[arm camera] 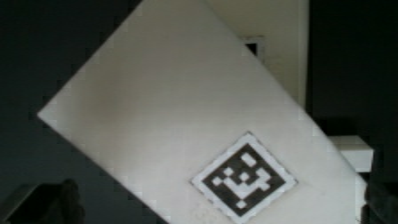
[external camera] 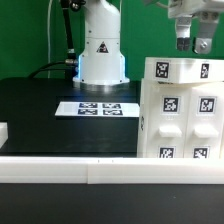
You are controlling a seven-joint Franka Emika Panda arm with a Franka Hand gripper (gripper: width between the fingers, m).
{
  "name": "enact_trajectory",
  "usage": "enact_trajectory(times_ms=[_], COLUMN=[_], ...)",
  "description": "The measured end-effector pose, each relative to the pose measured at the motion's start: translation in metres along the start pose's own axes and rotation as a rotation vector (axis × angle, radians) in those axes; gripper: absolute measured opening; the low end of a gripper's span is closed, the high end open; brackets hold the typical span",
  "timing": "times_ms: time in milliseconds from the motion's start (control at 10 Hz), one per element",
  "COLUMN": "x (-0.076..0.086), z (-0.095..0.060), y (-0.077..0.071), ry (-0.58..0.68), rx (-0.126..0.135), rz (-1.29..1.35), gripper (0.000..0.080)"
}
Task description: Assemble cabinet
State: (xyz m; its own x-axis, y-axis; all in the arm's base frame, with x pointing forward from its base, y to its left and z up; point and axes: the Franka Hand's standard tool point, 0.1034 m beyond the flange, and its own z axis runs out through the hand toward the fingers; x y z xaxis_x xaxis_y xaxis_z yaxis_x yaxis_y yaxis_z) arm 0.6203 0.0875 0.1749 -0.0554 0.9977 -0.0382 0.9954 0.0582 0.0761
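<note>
Item: cabinet [external camera: 180, 110]. White moulded plastic, matt and smooth, blocky, by far the largest white piece in the scene. It stands on the black worktop [external camera: 40, 110] at the exterior view's right, close to the camera, its long axis upright. Two faces show, meeting at a vertical edge; the front carries drawer fronts in rows, with raised white pulls and black-and-white square tags; the narrow left side shows just a tag. A smaller tagged portion forms its top.

Wrist view: a broad, flat white panel [arm camera: 178, 110] fills most of the picture, plain and smooth with straight edges, lying diagonally, one square tag [arm camera: 246, 177] near its corner. Which face of the cabinet this is cannot be told.

Fingers [external camera: 189, 42]: grey metal, pointing down, just above the cabinet's top at the exterior view's upper right. A gap shows between them and nothing is held; contact with the cabinet cannot be told.

Also present: the marker board [external camera: 100, 108], thin, flat, white, lying mid-worktop before the arm's white base [external camera: 102, 55]; a white rail [external camera: 70, 170] along the near edge.
</note>
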Motion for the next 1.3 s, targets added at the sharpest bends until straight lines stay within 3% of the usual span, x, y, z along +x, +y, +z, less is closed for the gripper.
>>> enact_trajectory(times_ms=[600, 900, 1000, 1100, 1200, 1300], x=[-0.003, -0.003, -0.004, -0.005, -0.007, -0.010], z=[0.008, 0.018, 0.018, 0.018, 0.019, 0.019], y=[-0.002, -0.005, -0.006, -0.006, -0.006, -0.006], ry=[-0.052, -0.055, -0.055, -0.056, -0.056, -0.056], rx=[0.014, 0.028, 0.029, 0.029, 0.030, 0.031], rz=[-0.368, -0.374, -0.371, -0.368, -0.364, -0.360], gripper=[0.0797, 0.0797, 0.0672, 0.0672, 0.0554, 0.0555])
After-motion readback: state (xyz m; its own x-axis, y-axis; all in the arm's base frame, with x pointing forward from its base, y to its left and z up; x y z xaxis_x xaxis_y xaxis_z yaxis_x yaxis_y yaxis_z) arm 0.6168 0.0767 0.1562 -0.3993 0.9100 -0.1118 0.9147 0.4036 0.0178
